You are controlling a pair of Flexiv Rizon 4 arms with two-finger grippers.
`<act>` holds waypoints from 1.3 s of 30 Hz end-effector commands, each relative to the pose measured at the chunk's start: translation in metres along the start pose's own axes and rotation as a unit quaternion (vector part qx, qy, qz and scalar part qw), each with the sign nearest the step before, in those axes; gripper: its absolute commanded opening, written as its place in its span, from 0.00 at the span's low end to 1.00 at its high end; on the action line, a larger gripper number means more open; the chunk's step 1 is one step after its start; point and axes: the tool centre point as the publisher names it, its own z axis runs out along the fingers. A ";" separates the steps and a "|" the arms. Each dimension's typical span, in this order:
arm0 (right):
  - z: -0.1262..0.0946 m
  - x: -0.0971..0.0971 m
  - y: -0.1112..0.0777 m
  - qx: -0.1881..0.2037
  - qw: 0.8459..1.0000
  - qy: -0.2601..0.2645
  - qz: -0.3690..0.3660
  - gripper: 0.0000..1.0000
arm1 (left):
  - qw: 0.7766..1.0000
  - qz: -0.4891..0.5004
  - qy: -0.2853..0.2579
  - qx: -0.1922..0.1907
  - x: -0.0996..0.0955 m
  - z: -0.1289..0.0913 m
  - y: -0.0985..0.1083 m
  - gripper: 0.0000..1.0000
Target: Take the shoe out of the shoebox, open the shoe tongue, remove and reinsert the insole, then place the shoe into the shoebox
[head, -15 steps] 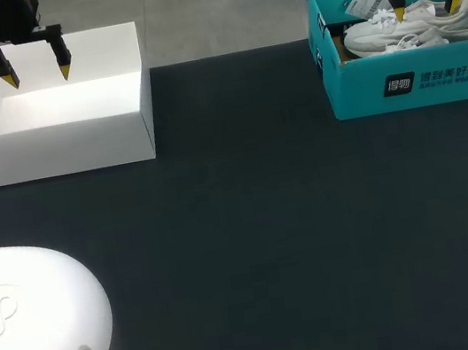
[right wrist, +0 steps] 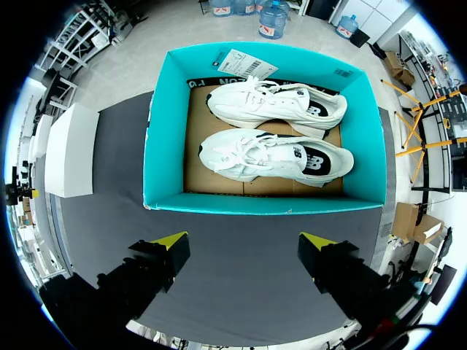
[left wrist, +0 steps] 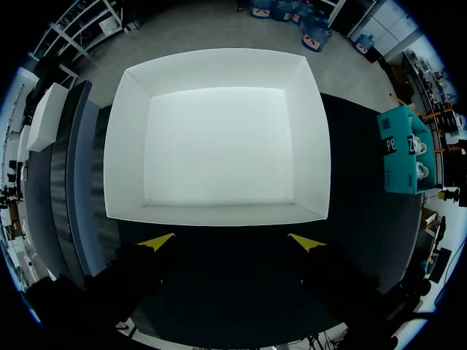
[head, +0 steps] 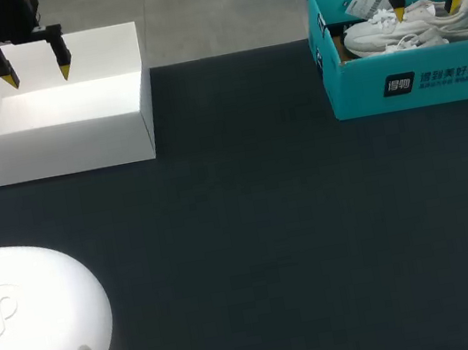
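In the upper right of the frame the teal shoebox (head: 355,92) sits on the dark surface (head: 252,226), two white shoes (head: 390,32) lying side by side inside it. The right jaws hang above it, spread wide and holding nothing. The left jaws, equally open and empty, hang above the white box (head: 59,150) at upper left.

On my screen the dark, matte tabletop (head: 260,224) fills the head view from six o'clock up to its straight far edge toward twelve o'clock, and the light falls softly and evenly across its plain surface.
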 end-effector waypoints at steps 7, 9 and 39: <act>0.005 -0.050 0.006 -0.028 0.998 -0.006 0.057 1.00 | 1.000 0.000 0.000 0.000 0.000 0.000 0.000 1.00; 0.007 -0.066 0.010 -0.033 0.998 -0.011 0.059 1.00 | 1.000 0.000 0.000 0.000 0.000 0.000 0.000 1.00; 0.054 -0.147 0.041 -0.028 0.994 -0.095 0.048 1.00 | 1.000 0.000 0.000 0.000 0.000 0.000 0.000 1.00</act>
